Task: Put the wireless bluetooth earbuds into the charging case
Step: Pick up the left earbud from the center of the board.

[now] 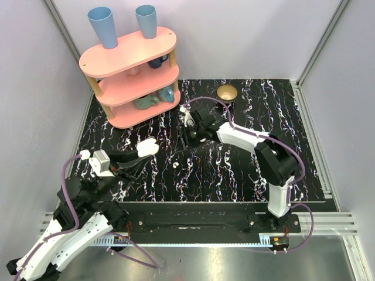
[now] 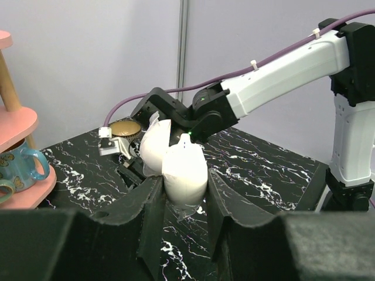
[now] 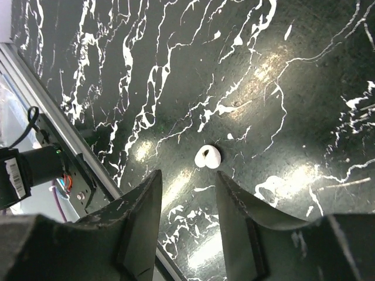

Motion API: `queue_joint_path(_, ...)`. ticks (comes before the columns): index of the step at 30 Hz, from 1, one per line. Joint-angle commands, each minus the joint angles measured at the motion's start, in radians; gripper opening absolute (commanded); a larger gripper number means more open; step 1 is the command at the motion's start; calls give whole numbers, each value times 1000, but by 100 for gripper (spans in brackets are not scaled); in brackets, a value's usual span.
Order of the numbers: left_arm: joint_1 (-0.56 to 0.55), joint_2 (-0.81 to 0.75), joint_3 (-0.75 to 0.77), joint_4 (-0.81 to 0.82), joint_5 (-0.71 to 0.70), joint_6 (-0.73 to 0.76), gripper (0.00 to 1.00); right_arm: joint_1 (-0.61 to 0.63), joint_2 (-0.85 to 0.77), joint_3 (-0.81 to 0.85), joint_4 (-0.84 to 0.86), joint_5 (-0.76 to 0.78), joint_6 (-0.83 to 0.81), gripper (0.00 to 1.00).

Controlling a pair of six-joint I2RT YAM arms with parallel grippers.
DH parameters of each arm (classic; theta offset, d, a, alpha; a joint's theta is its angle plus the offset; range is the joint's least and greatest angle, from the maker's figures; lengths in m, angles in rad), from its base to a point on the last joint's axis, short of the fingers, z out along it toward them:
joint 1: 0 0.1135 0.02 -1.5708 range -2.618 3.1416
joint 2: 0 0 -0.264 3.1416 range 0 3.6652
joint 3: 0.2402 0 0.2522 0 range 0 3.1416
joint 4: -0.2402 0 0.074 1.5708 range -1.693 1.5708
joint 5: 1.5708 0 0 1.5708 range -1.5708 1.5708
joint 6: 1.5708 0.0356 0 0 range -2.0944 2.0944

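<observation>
The white charging case is hinged open and held above the black marbled table, with my left gripper shut on its lower half. The top view shows the case at the tip of the left gripper. One small white earbud lies on the table just beyond the fingertips of my right gripper, slightly toward the right finger. That gripper is open with nothing between its fingers. Seen from above, the right gripper hangs over the middle of the table, with a white speck, likely the earbud, nearby.
A pink three-tier rack with blue cups and mugs stands at the back left. A gold bowl sits at the back centre. A metal rail runs along the table edge left of the right gripper.
</observation>
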Motion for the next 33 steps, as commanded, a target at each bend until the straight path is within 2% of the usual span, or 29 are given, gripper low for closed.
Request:
queue_joint_path(1,-1,-8,29,16,-32,-4,0,30,76,104,-88,-59,-81,48)
queue_joint_path(5,-1,-10,27,14,-35,-5,0,56,145,163,-148,-1,-121,47)
queue_joint_path(13,-1,-2,27,14,-34,-8,0,72,193,184,-151,80,-136,43)
queue_joint_path(33,-1,-1,15,34,-35,-18,0,86,264,186,-143,72,-194,40)
